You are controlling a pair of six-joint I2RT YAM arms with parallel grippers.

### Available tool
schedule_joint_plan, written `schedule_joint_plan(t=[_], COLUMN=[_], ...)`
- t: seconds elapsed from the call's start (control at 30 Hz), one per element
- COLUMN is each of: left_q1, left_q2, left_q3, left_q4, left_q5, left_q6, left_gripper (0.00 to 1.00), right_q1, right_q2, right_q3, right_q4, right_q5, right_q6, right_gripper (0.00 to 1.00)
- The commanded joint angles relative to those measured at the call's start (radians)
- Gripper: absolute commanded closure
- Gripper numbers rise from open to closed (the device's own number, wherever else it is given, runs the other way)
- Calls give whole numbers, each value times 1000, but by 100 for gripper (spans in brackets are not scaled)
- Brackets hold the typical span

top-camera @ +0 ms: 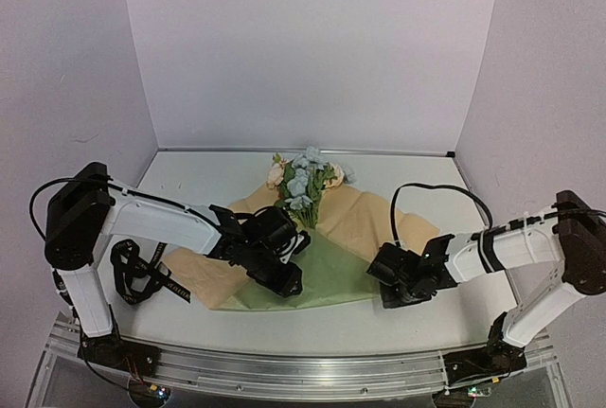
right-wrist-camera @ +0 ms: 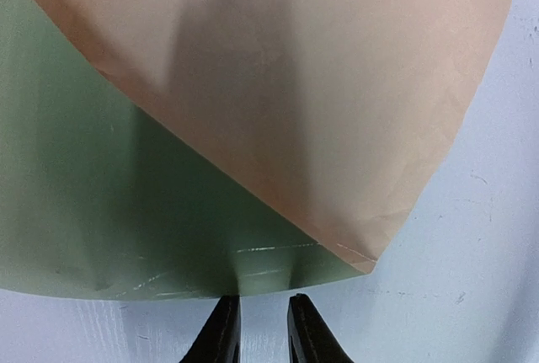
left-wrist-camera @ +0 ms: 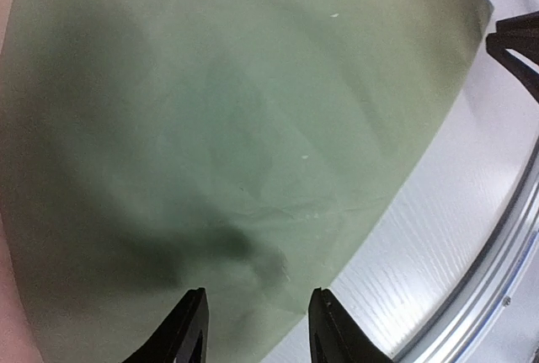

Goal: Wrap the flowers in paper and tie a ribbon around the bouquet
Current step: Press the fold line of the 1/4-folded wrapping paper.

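The paper (top-camera: 327, 261) lies spread on the table, tan, with its near corner folded up as a sage green flap in the middle. The flowers (top-camera: 305, 181) rest on its far end, blooms pointing to the back wall. My left gripper (top-camera: 284, 280) hovers open over the green flap (left-wrist-camera: 253, 110) near its front edge, and its jaws (left-wrist-camera: 257, 317) hold nothing. At the flap's right corner, my right gripper (top-camera: 379, 271) stands narrowly open (right-wrist-camera: 263, 317). Its tips are just short of the green edge (right-wrist-camera: 109, 203), below the tan part (right-wrist-camera: 320, 85). The black ribbon (top-camera: 142, 280) lies looped at the left, by the left arm.
White walls close in the table on three sides. An aluminium rail (top-camera: 303, 370) runs along the near edge and also shows in the left wrist view (left-wrist-camera: 505, 279). The right gripper's fingers (left-wrist-camera: 518, 43) appear at the edge of the left wrist view.
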Motion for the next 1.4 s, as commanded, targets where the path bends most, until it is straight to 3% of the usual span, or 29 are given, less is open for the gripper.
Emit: schedule_joint_plan(t=[0.0,0.4,0.6,1.37], left_q1=[-33,-78,-77,-74], left_q2=[-116,-163,-120,-170], left_q3=[-23,-148,-155,-286], left_q4=[-3,28,47,44], left_q5=[-34,-41,-78,-119], left_q6=[-7,-54,-67,-143], left_gripper=[57,65,70,72], right_q1=[4,2,0,-57], right_q2=[-73,-100,38,161], right_q3=[71,123,218,136], right_q4=[-115,-75,12,127], right_q5=[-5,-185,-300,-283], right_q6=[16,-39,-70,3], right_gripper=[76,62,66,72])
